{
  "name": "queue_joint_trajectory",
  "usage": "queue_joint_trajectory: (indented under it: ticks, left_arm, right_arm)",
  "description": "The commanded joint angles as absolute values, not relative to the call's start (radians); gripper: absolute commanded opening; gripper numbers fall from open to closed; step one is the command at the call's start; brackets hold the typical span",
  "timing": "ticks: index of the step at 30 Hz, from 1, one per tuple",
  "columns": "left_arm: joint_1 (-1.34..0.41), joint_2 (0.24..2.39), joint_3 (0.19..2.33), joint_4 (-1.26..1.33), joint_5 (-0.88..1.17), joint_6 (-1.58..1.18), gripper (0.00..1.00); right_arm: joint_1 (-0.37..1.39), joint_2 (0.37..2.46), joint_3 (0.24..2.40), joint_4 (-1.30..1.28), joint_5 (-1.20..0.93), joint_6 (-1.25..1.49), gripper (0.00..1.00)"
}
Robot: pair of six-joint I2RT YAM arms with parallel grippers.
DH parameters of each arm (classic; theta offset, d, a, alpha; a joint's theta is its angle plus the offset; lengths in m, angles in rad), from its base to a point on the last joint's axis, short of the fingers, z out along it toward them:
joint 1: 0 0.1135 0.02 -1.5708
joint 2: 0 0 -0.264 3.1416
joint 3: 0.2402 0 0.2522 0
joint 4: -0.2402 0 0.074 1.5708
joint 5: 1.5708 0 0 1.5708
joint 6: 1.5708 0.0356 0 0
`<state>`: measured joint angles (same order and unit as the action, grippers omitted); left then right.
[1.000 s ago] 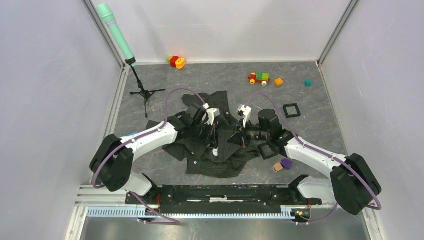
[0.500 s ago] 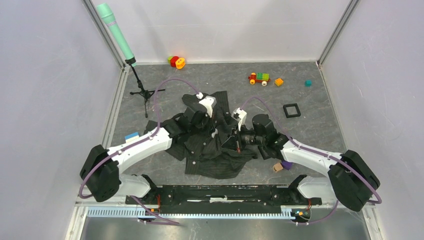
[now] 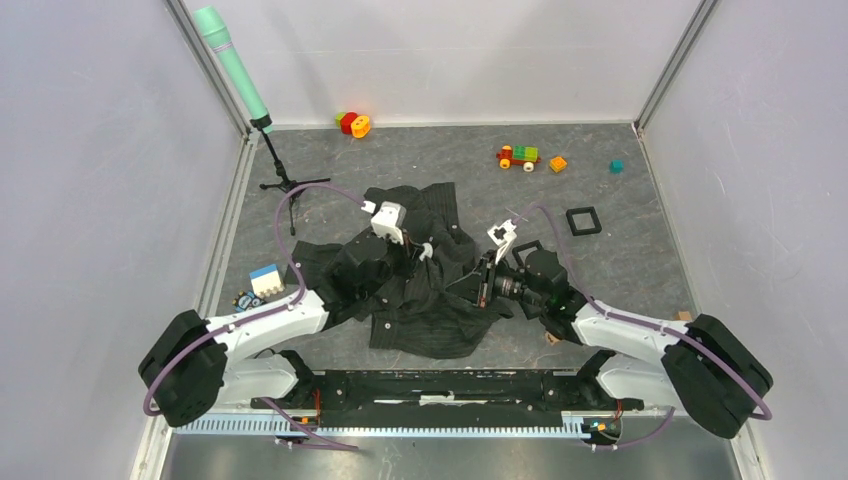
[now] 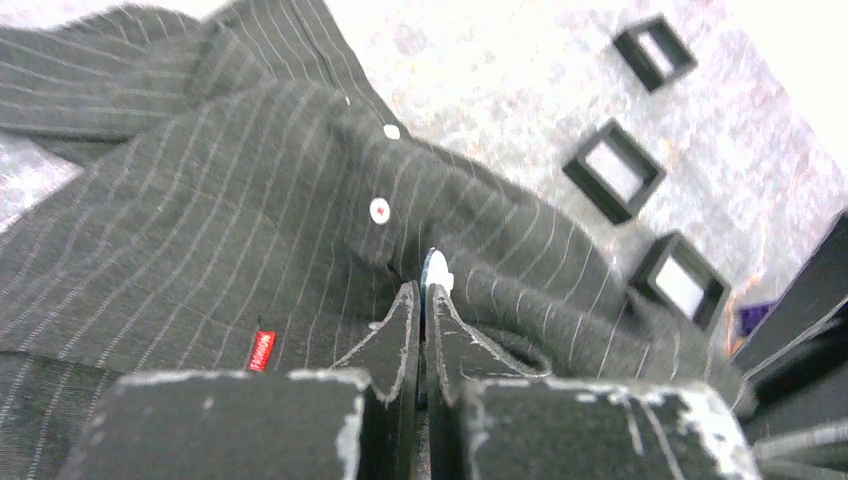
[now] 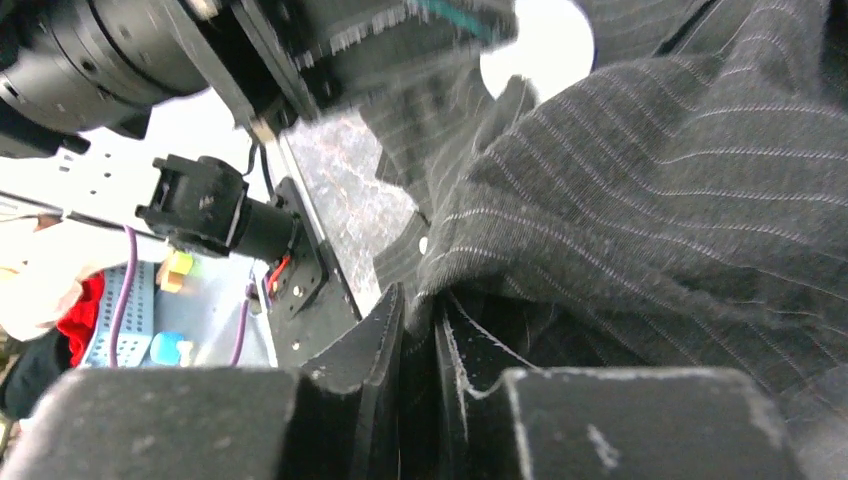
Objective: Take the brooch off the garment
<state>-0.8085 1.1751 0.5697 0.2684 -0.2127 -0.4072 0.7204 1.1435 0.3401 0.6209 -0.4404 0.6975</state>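
Observation:
The garment [image 3: 430,320], a dark pinstriped shirt with white buttons [image 4: 379,210] and a red tag [image 4: 262,350], lies crumpled at the table's middle. My left gripper [image 4: 422,288] is shut above its button placket. A small round disc with a dark-blue rim and pale face, the brooch [image 4: 436,270], sticks out from its fingertips. From above, the left gripper [image 3: 420,252] sits over the shirt's centre. My right gripper [image 5: 420,300] is slightly open at a fold of the garment [image 5: 650,200] at its right edge, where the top view shows the right gripper [image 3: 478,285].
Three black square frames [image 4: 613,170] lie right of the shirt; one frame [image 3: 583,220] shows in full from above. At the back are a toy train [image 3: 518,155], an orange block [image 3: 557,163], a teal cube [image 3: 616,166] and coloured rings [image 3: 352,123]. A microphone stand [image 3: 285,185] and a blue-white block [image 3: 265,279] stand left.
The left elbow has swung out toward the near left, uncovering the blue-white block. The right wrist has shifted a little to the right. The shirt has been tugged and reshaped.

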Motion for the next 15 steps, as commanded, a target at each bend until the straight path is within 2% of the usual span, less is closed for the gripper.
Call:
queue_joint_trajectory:
  ticks: [1, 4, 8, 13, 15]
  left_arm:
    - [-0.788, 1.155, 0.565, 0.562, -0.302, -0.442, 0.02]
    - [-0.737, 1.151, 0.581, 0.580, -0.237, -0.520, 0.02]
    - [-0.645, 1.153, 0.565, 0.699, -0.032, -0.630, 0.02]
    - [-0.618, 1.122, 0.553, 0.817, 0.095, -0.701, 0.02]
    - [-0.614, 1.103, 0.549, 0.838, 0.113, -0.720, 0.02]
  right_arm:
    - [0.739, 1.175, 0.291, 0.727, -0.483, 0.808, 0.29]
    - [0.725, 1.141, 0.277, 0.700, -0.439, 0.794, 0.50]
    - [0.699, 1.063, 0.330, 0.566, -0.326, 0.723, 0.75]
    - [0.684, 0.979, 0.431, 0.438, -0.176, 0.639, 0.90]
    - [0.663, 0.970, 0.479, 0.417, -0.181, 0.622, 0.90]
